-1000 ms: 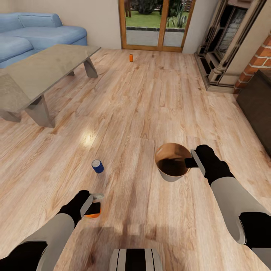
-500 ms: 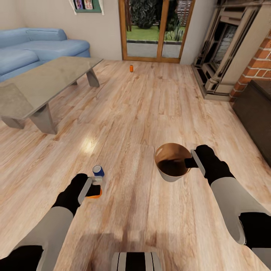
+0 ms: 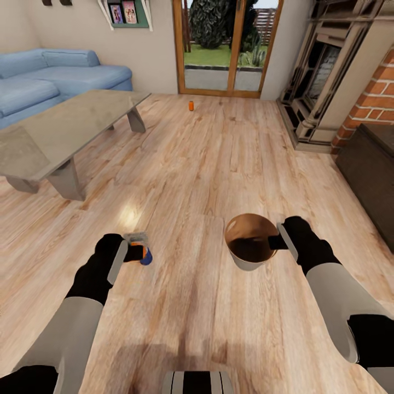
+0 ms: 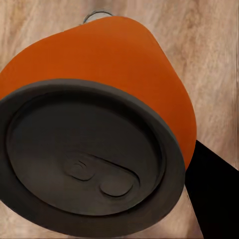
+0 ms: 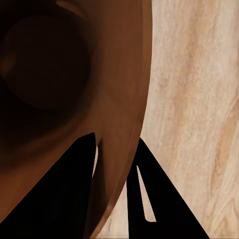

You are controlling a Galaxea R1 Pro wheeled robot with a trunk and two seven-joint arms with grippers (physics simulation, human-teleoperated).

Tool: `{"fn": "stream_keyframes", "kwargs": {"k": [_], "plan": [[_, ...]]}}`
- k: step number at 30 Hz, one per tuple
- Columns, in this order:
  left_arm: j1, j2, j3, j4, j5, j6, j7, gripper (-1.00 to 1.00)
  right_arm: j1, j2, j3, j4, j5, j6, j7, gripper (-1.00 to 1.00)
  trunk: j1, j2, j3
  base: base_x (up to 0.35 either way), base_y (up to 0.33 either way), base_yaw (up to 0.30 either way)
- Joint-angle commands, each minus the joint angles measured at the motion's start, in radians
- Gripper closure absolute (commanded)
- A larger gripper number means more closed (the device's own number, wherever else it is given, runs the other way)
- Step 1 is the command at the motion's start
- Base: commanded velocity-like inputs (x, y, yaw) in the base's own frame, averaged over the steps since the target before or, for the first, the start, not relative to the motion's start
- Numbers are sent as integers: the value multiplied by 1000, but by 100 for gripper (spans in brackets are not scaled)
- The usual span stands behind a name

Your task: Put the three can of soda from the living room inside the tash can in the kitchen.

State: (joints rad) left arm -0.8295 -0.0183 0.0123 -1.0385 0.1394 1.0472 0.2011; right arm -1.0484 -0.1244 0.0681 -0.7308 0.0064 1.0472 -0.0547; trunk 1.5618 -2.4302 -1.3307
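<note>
Midway through the clean-up, the left gripper (image 3: 137, 253) pinches an orange can (image 4: 109, 74) while the right gripper (image 3: 275, 242) clamps the trash can's rim (image 3: 236, 257), its inside apparently still bare; a blue can (image 3: 146, 256) and a far orange can (image 3: 191, 105) remain on the floor (image 3: 219, 164).

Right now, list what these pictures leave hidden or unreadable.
- Head view: the orange can in the left gripper is mostly covered by the gripper.
- Head view: the far can is too small for detail.
- Right wrist view: the bin bottom is lost in shadow.
</note>
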Motion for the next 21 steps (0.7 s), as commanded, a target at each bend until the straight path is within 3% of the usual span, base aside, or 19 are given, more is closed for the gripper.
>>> {"fn": "stream_keyframes", "kwargs": {"k": [1,7,21], "plan": [[3,-1,0,-20,1,0,3,100,4,0,0,2,-7,0,3,100,-4,7,3,0,0,0],[15,-2,1,-76,0,0,7,100,11,0,2,27,-8,0,3,100,-27,49,22,0,0,0],[16,-5,3,-72,-3,0,9,100,11,0,2,27,-5,0,1,100,-81,147,66,0,0,0]]}}
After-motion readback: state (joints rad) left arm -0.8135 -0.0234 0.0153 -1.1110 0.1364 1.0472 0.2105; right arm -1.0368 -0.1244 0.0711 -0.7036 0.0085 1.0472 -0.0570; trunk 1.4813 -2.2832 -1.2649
